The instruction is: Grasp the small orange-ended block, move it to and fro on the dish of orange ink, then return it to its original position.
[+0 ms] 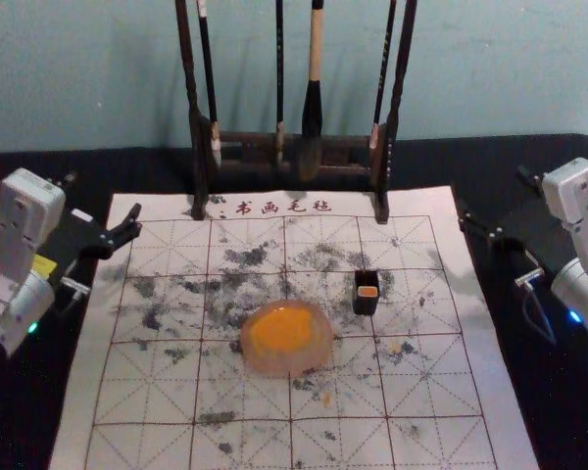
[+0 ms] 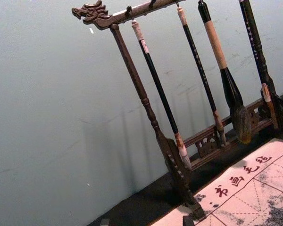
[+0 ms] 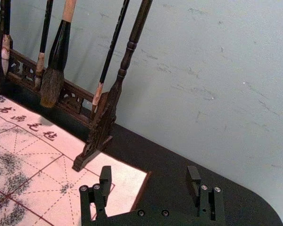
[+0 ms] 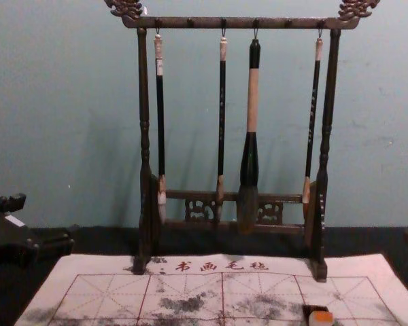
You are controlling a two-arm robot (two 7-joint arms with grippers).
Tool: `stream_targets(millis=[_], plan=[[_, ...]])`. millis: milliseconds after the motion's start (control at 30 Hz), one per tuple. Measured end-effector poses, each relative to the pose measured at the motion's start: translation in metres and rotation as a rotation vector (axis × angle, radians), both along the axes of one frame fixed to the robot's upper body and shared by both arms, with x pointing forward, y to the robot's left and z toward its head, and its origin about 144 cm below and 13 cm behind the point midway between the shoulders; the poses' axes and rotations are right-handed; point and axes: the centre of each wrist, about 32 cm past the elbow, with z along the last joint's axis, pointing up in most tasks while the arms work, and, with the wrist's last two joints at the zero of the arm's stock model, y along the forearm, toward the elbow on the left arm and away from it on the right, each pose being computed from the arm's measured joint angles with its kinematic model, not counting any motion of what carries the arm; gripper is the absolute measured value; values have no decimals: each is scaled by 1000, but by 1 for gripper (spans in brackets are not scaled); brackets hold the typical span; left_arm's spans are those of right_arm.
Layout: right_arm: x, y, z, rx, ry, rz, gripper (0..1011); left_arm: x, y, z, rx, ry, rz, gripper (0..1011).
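Locate the orange-ended block (image 1: 367,302) on the grid mat (image 1: 436,392), to the right of the dish (image 1: 318,358) and slightly farther out, near but not touching it. The orange ink (image 1: 282,328) lies inside the dish. Treat the task as being at the pick-up step: nothing is grasped, and the block is presumably at its original position, so note that spot for the return. The right end effector (image 3: 149,174), beyond the mat's right edge, is wide open and empty; it appears the better placed. Advance it inward, align its fingers astride the block, then lower and close. Leave the left end effector (image 4: 46,219), open and empty, parked at the left.
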Motion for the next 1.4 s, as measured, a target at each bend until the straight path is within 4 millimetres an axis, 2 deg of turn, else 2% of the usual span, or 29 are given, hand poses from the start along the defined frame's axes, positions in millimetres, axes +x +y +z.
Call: stream_targets(millis=[400, 633, 1100, 1400], plan=[[0, 0, 0, 0, 0, 1, 1003, 0, 0, 0, 0, 0, 0, 1001], [-4, -4, 2, 8, 12, 91, 1003, 0, 0, 0, 0, 0, 0, 1001], [-16, -17, 7, -9, 37, 461, 1003, 0, 0, 0, 0, 0, 0, 1001], [-8, -23, 9, -51, 30, 685, 1003, 0, 0, 0, 0, 0, 0, 1001]])
